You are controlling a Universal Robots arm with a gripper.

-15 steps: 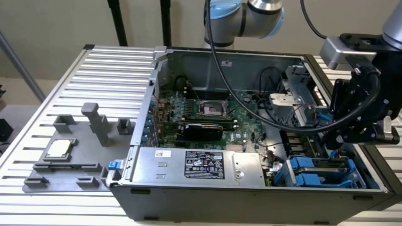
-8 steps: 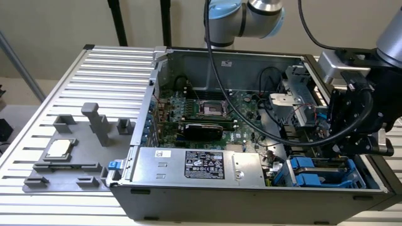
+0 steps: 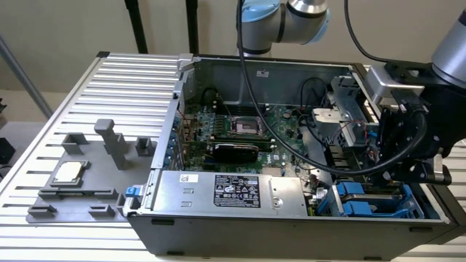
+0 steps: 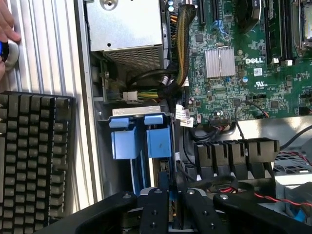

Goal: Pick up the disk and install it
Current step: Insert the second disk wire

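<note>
Holding the disk [image 4: 169,195] edge-on, gripper [image 4: 170,207] jaws narrow on its blue rail, over the drive bay [image 3: 407,204] at the case [image 3: 291,234] front corner, exterior view's right. Bay contains blue caddies [image 4: 141,141]. Case also houses PSU [image 3: 226,191], motherboard [image 3: 240,128] w/ heatsink [image 4: 219,62] & cable bundle [image 4: 183,44]. Chip [image 3: 67,172] sits in grey fixture [image 3: 73,196] outside case.

Arm [image 3: 291,19]: silver-grey tubular links joined by rounded joints capped in pale blue-grey. Black cables [image 3: 251,98] are routed from the upper joint down toward the wrist. Wrist assembly [image 3: 407,131]: black housing, with a light grey block mounted above. Gripper [image 4: 173,212]: matte black, angular fingers [image 4: 156,214], round fasteners seen on the finger bases.
</note>
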